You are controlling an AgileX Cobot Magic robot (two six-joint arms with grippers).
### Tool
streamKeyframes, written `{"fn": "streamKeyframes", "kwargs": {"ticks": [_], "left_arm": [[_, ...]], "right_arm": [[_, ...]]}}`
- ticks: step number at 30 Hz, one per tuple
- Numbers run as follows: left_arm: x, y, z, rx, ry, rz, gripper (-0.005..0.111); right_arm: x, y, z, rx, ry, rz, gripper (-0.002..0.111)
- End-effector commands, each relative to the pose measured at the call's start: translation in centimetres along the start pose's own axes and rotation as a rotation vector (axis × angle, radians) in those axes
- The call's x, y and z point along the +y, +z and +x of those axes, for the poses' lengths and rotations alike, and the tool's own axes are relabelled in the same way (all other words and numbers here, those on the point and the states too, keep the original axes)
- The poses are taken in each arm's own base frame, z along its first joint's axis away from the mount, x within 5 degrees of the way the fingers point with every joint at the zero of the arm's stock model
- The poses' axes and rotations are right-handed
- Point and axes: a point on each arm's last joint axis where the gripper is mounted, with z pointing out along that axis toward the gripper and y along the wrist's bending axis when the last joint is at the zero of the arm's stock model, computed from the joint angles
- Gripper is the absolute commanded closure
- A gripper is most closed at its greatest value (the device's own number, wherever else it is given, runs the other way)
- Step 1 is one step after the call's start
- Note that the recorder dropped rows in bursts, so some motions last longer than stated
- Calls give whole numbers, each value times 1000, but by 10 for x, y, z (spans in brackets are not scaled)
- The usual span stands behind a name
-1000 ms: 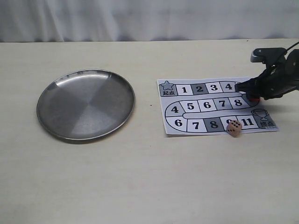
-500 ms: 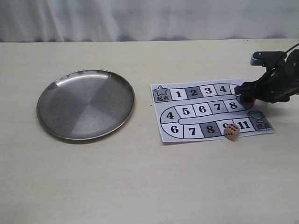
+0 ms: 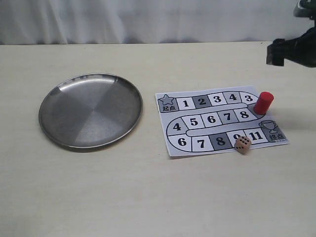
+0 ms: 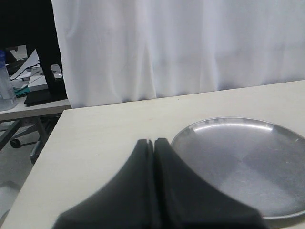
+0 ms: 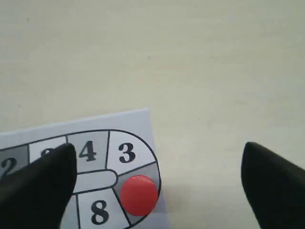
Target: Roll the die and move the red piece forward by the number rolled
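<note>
Right tool [image 5: 158, 151] hangs wide and empty above the board's bend; left tool [image 4: 153, 143] is pinched closed. Bench [image 3: 148, 197] carries a steel plate [image 3: 91, 110] at left and a numbered board [image 3: 195, 121] at right. Red piece [image 3: 263, 102] stands upright on the grey square between 3 and 8; die [image 3: 242, 144] rests over 9 at the board's edge.

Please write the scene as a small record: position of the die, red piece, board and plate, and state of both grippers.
die: on the game board's edge beside square 9
red piece: upright on the grey square between 3 and 8, ungripped
game board: paper sheet flat on the table
metal plate: left of the game board, apart from it
left gripper: shut, near the metal plate
right gripper: open, raised above the red piece
</note>
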Motion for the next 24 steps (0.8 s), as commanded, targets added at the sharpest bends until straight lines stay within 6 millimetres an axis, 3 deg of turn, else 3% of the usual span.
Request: {"fn": "streamKeyframes", "kwargs": {"ticks": [1, 5, 8, 10, 16, 24], "left_arm": [[-1, 0, -1, -20, -9, 11, 107], [-1, 0, -1, -20, -9, 11, 107], [-1, 0, -1, -20, -9, 11, 107], [-1, 0, -1, -20, -9, 11, 107], [-1, 0, -1, -20, -9, 11, 107], [-1, 0, -1, -20, -9, 11, 107]], "right_arm": [[4, -34, -5, -92, -5, -29, 25], [4, -61, -1, -238, 14, -26, 56], [3, -77, 13, -333, 66, -20, 88], [1, -87, 24, -395, 102, -11, 104], [1, -117, 65, -516, 171, -10, 104], [52, -145, 122, -595, 1, -233, 104]]}}
